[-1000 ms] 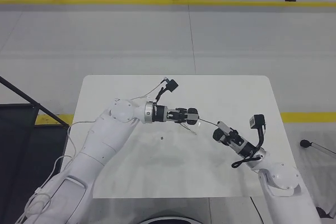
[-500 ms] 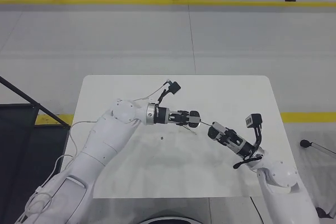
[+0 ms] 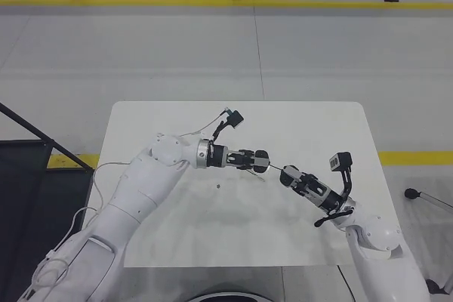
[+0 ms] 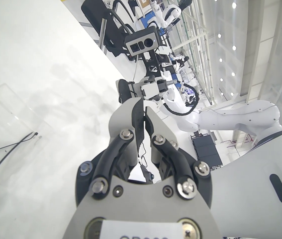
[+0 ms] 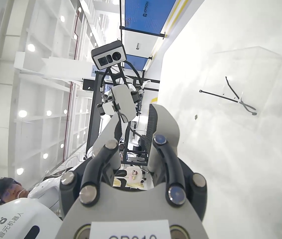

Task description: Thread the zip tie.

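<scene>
One zip tie (image 3: 276,166) pinched in left hand (image 4: 144,108); right hand (image 5: 134,115) spread, just beside it.

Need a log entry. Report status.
Left gripper shut on zip tie, off the table. Right gripper open, close opposite. Spare ties in clear tray; nothing blocking.

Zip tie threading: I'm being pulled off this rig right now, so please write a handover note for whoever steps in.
Grippers: left gripper is shut on a zip tie, held above the table. The right gripper is open, facing it at close range, holding nothing.
Things: two spare ties lie crossed on a clear sheet.
Done: one tie picked up.
Left: thread its end through its head; no loop visible yet.
</scene>
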Motion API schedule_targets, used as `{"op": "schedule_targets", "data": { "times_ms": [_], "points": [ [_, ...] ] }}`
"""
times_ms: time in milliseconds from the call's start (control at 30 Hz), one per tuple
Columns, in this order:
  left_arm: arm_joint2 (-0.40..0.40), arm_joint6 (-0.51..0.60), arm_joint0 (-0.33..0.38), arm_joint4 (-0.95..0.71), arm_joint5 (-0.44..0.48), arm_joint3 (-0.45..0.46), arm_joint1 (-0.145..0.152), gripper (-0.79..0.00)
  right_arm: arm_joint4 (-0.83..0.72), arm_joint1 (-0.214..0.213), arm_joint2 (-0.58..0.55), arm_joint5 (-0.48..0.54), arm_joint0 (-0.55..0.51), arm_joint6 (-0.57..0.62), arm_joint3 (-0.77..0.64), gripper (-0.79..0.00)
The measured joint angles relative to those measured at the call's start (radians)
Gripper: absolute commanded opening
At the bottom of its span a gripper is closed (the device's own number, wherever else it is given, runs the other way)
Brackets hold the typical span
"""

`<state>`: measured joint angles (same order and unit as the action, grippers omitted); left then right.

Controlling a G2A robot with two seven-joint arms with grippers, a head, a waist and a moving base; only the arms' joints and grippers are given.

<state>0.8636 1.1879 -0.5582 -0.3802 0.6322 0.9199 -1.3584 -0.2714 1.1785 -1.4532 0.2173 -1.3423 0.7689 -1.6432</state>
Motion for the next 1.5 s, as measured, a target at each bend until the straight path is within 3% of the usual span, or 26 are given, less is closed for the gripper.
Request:
{"op": "schedule_targets", "data": {
  "times_ms": [400,533,633,867,1100,1200,1333,1500],
  "points": [
    [-0.022,-0.005,0.01,-0.021,0.005,-0.009,0.005,-0.785,-0.004,-0.005,0.005,0.0,0.004,-0.005,0.007,-0.785],
    [-0.029,-0.007,0.015,-0.026,0.007,-0.013,0.006,-0.785,-0.007,-0.006,0.007,0.001,0.006,-0.005,0.009,-0.785],
    [-0.028,-0.013,0.017,-0.039,0.013,-0.023,0.006,0.0,-0.009,-0.007,0.008,0.003,0.007,-0.008,0.011,-0.785],
    [-0.004,-0.092,0.021,-0.026,0.057,-0.056,0.006,0.0,0.039,-0.008,-0.018,-0.014,-0.025,-0.137,-0.047,-0.785],
    [0.008,-0.285,-0.009,0.092,0.081,-0.016,0.006,0.0,0.128,-0.003,-0.02,-0.091,-0.081,-0.341,-0.169,-0.785],
    [0.006,-0.366,-0.028,0.144,0.05,0.014,0.003,0.0,0.168,0.001,-0.01,-0.134,-0.1,-0.433,-0.212,-0.785],
    [-0.002,-0.373,-0.037,0.152,0.027,0.03,0.001,0.0,0.235,0.003,-0.003,-0.176,-0.115,-0.509,-0.264,-0.785],
    [-0.001,-0.373,-0.036,0.151,0.028,0.029,0.001,0.0,0.242,0.003,-0.005,-0.177,-0.115,-0.513,-0.266,-0.785]
  ]
}}
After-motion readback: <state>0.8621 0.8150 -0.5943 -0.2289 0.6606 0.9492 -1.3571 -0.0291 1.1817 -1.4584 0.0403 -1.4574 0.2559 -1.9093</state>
